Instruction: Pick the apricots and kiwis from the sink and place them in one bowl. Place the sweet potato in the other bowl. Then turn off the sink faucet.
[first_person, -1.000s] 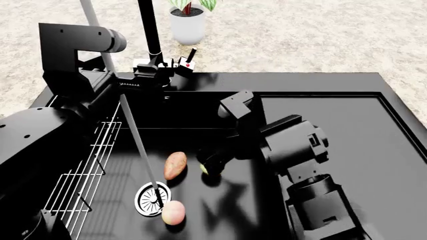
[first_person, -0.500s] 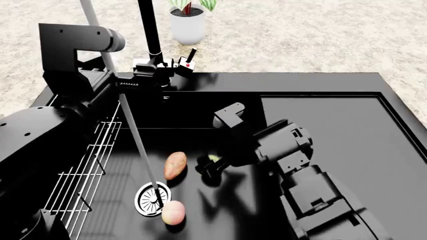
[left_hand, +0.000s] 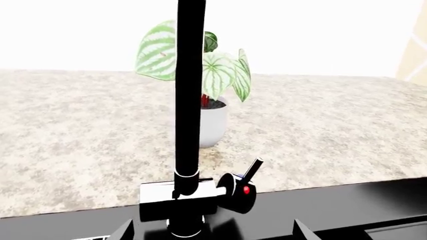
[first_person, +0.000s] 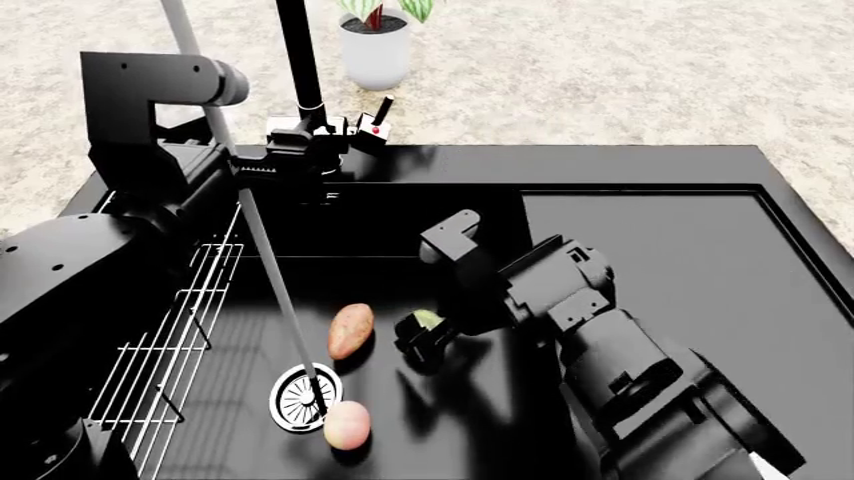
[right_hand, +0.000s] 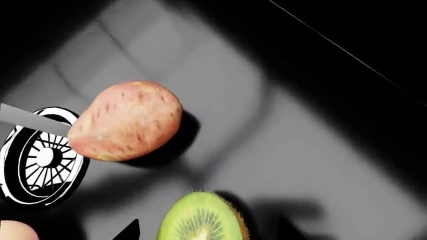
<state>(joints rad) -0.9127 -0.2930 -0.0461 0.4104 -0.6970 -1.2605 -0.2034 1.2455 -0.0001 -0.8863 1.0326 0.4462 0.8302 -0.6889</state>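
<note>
In the black sink (first_person: 441, 215), my right gripper (first_person: 416, 338) is open around a yellow-green kiwi (first_person: 427, 320). The kiwi's cut face shows partly at the bottom edge of the right wrist view (right_hand: 203, 220). The sweet potato (first_person: 350, 331) lies just left of it on the basin floor and also shows in the right wrist view (right_hand: 127, 122). One apricot (first_person: 346, 427) lies by the chrome drain (first_person: 306, 396). My left gripper (left_hand: 210, 235) is open in front of the faucet (left_hand: 189, 100) base, near its lever (left_hand: 248, 172). No bowl is in view.
A water stream (first_person: 274, 280) runs down to the drain. A steel wire rack (first_person: 174, 340) lines the basin's left side. The flat drainboard (first_person: 667, 260) lies to the right. A potted plant (first_person: 376, 40) stands on the granite counter behind the faucet.
My right arm has drawn back toward me and turned, and the kiwi has stayed in place. The left arm, sweet potato and apricot have not moved.
</note>
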